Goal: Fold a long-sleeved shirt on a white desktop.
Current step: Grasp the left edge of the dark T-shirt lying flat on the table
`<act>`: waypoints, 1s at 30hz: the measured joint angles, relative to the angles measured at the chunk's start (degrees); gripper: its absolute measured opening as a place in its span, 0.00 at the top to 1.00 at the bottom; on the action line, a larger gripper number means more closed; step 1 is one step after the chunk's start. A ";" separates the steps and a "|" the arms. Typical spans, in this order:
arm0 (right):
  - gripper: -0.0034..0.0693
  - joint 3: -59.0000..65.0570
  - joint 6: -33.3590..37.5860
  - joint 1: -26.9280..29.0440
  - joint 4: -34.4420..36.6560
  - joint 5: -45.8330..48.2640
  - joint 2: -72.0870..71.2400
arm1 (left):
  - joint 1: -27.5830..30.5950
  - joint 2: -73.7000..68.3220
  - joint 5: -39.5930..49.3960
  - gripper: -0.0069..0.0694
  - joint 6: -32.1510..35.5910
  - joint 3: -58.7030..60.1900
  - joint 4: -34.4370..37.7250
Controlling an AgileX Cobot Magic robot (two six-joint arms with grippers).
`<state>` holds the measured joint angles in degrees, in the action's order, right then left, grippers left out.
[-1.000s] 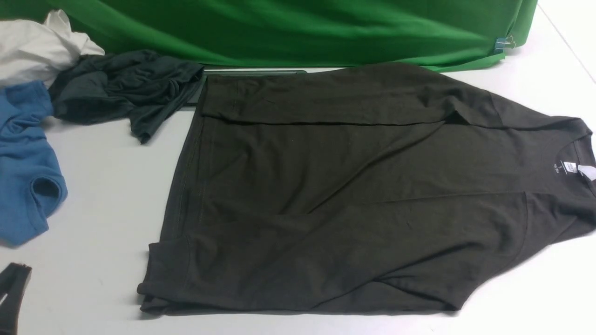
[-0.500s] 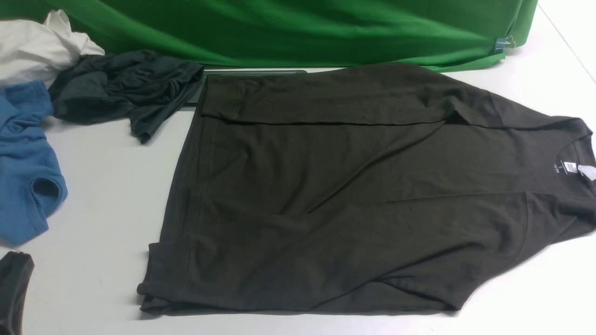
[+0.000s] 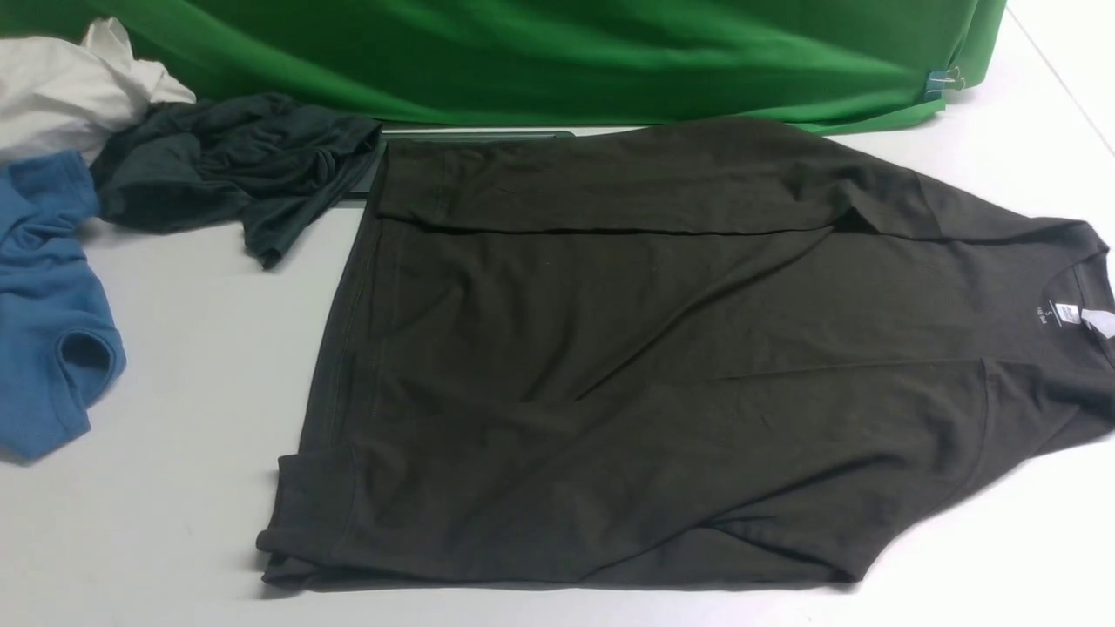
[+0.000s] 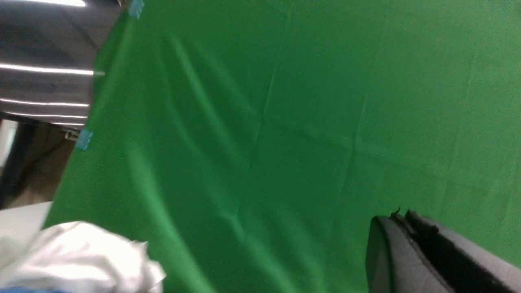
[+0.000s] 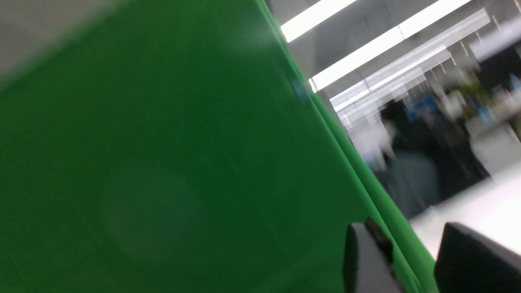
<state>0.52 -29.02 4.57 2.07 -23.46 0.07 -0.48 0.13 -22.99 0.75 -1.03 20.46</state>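
Observation:
The long-sleeved shirt (image 3: pixel 662 366) lies flat on the white desktop (image 3: pixel 174 348) in the front view. Its hem is at the left and its collar with the white neck label (image 3: pixel 1067 313) at the right edge. Both sleeves are folded in over the body. Neither arm shows in the front view. In the left wrist view my left gripper (image 4: pixel 403 215) is shut with nothing in it, facing the green backdrop (image 4: pixel 260 122). In the blurred right wrist view my right gripper (image 5: pixel 407 240) is open and empty, lifted away from the shirt.
A blackish-teal garment (image 3: pixel 235 165), a bright blue garment (image 3: pixel 43 305) and a white cloth (image 3: pixel 61 96) are heaped at the back left. The cable hatch (image 3: pixel 475 135) peeks out behind the shirt. The green backdrop (image 3: pixel 557 52) closes the far side.
The left gripper's dark tip at the lower left corner of the front view has drawn back out of the picture. The shirt has not moved.

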 joint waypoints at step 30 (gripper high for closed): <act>0.62 -48.29 22.62 -9.86 -0.03 54.18 37.76 | 0.00 -51.43 64.21 0.88 0.88 -53.51 -7.10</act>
<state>-47.77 -6.40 -5.29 2.04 30.72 37.83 -0.48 -51.30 41.22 1.63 -54.54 13.36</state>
